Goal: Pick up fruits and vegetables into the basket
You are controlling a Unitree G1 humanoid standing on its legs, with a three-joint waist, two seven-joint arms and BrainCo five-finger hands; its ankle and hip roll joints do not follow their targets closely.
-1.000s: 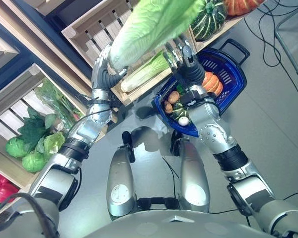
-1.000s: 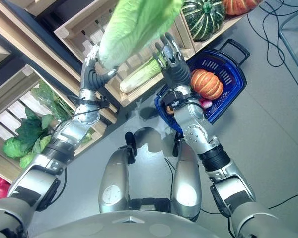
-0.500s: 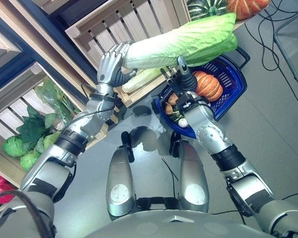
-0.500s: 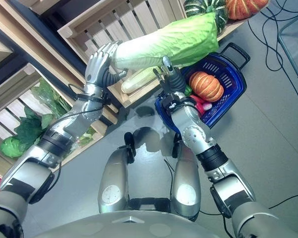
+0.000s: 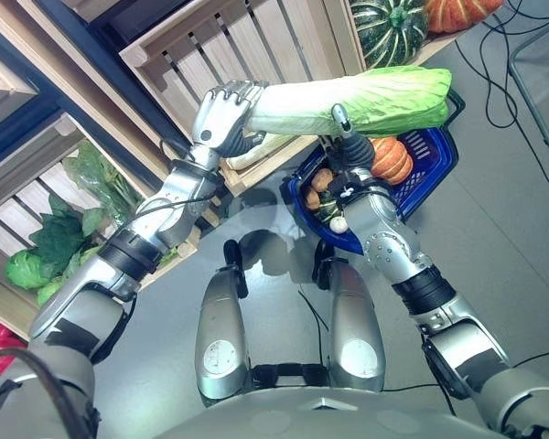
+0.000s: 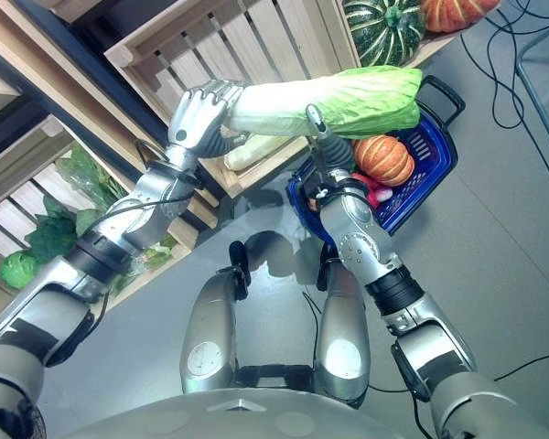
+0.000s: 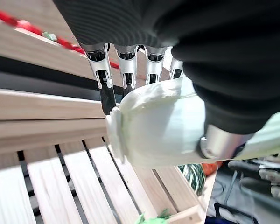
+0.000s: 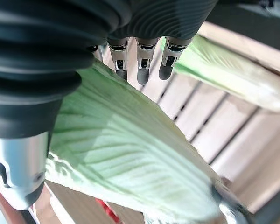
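1. I see one long napa cabbage (image 5: pixel 348 99) held level across the upper middle of the frame, above the blue basket (image 5: pixel 432 165); its stalk end is smooth, white and rounded, and its far end is crinkled pale green leaf with fine ribs
2. My left hand (image 5: pixel 221 114) is clenched round the white stalk end, fingers (image 7: pixel 104 88) curled over it and thumb pressed against its side
3. My right hand (image 6: pixel 317 122) rests against the leafy end with straight, relaxed fingers (image 8: pixel 141 65), the ribbed leaf lying along the palm
4. In the plastic lattice basket at right of centre I count one ribbed orange pumpkin (image 5: pixel 390 157), two small brown potatoes (image 5: pixel 317 183), one white round piece and something pink; the rest is hidden by my arm
5. One more pale cabbage (image 5: pixel 256 151) lies in the slatted wooden crate (image 5: pixel 256 41) behind
6. At the top edge sit one dark green striped squash (image 5: pixel 391 26) and one orange pumpkin
7. Leafy greens (image 5: pixel 59 242) fill a crate at lower left
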